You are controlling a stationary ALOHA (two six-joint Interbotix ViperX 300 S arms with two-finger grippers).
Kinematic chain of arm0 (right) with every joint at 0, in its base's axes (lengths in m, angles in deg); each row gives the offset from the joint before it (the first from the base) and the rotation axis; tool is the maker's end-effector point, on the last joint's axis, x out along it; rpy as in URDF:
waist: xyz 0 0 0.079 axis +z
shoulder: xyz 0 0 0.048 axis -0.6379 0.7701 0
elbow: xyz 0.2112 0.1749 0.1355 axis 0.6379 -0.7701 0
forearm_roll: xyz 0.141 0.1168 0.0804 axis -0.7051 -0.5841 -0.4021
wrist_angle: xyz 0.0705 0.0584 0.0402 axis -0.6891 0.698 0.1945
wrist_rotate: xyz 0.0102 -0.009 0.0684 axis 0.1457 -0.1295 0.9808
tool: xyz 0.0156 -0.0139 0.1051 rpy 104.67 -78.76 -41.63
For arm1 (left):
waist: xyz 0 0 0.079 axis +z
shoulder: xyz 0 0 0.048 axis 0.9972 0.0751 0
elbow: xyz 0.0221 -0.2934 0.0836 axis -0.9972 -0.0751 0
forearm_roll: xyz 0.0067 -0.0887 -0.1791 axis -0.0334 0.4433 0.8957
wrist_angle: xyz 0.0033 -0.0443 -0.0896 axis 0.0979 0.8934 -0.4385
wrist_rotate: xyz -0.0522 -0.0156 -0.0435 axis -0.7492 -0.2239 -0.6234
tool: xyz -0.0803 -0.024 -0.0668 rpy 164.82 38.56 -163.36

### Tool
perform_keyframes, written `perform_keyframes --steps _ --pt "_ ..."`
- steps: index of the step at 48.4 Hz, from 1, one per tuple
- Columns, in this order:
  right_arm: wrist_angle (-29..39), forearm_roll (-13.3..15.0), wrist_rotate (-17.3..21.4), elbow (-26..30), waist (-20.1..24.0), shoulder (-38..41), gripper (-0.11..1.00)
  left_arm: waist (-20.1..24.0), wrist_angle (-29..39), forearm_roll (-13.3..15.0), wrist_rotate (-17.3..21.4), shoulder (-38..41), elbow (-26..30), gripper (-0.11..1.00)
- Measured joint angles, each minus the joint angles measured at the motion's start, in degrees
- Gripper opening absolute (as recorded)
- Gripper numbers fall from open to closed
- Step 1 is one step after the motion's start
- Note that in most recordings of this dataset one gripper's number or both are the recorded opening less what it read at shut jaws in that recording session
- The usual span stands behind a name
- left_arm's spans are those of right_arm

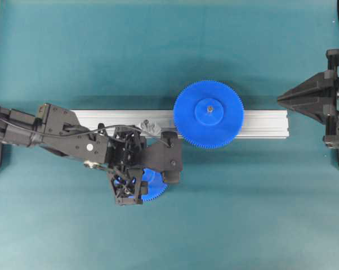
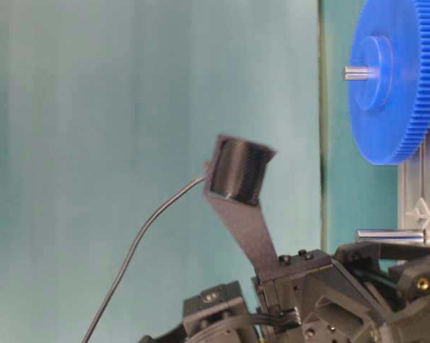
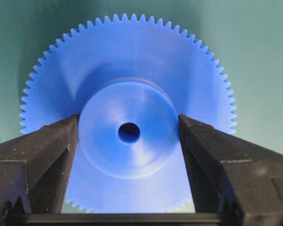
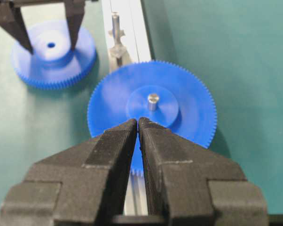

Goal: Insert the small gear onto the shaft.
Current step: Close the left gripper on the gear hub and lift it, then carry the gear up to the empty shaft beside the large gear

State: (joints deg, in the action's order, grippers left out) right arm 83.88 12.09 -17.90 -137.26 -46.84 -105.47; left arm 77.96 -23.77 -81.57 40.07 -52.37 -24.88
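Note:
The small gear (image 3: 127,66) lies flat on the teal mat in front of the rail, hub up, partly hidden under the left arm in the overhead view (image 1: 156,188). My left gripper (image 3: 129,123) straddles its raised hub from above, and both fingers (image 3: 61,141) touch the hub's sides. In the right wrist view the same gear (image 4: 52,66) shows with the left fingers on its hub. The shaft (image 4: 115,22) stands bare on the rail beside it, on a crinkled silvery base (image 1: 148,125). My right gripper (image 4: 138,121) is shut and empty, far right (image 1: 280,99).
A larger blue gear (image 1: 209,114) sits on its own pin on the aluminium rail (image 1: 265,124), just right of the shaft. The left arm's body (image 1: 74,140) lies across the rail's left end. Black frame posts stand at the mat's side edges.

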Motion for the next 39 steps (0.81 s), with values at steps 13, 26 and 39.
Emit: perform_keyframes --steps 13,26,39 --pt "0.09 0.00 0.09 -0.53 -0.09 -0.88 0.23 0.26 1.05 0.00 1.67 -2.55 1.85 0.70" --pt "0.00 -0.09 0.00 -1.41 -0.09 -3.16 0.23 1.93 14.50 0.00 6.77 -7.73 5.63 0.70" --pt "0.00 -0.09 0.00 -2.20 -0.09 -4.92 0.23 6.24 21.01 0.00 13.62 -12.57 9.23 0.70"
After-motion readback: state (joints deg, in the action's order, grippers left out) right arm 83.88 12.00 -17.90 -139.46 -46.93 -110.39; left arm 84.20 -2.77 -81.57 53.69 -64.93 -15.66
